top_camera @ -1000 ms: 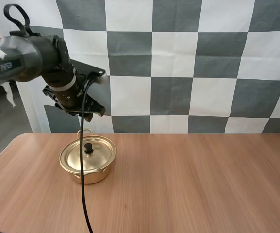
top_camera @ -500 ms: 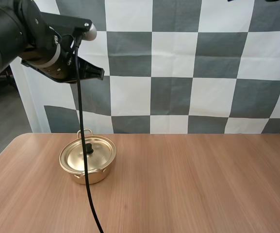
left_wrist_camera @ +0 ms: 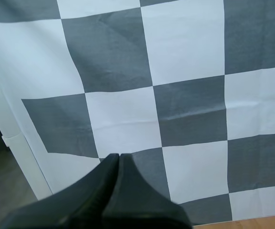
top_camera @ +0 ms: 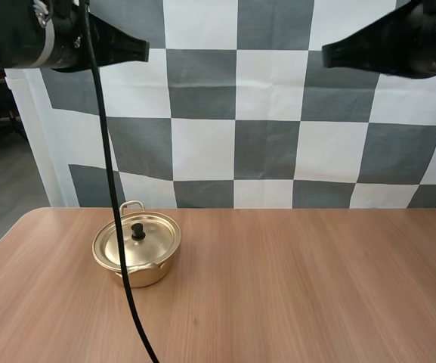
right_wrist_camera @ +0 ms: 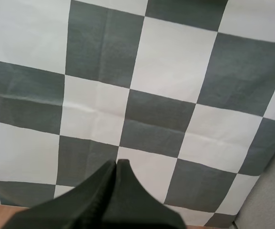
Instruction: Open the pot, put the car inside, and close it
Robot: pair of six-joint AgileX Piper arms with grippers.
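Glossy gold-toned metal pot (top_camera: 154,242), black knob (top_camera: 137,231); smooth matt wood-grain table (top_camera: 293,287)

My left gripper (top_camera: 143,51) now sits in the upper left of the frame, lifted well clear of the pot (top_camera: 137,249) it hung just above a second ago. My right gripper (top_camera: 328,53) now shows in the upper right, newly in frame.

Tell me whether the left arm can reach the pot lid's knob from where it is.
Probably yes: the left end effector, shut, hangs high above the pot, and nothing stands over the lid's knob.
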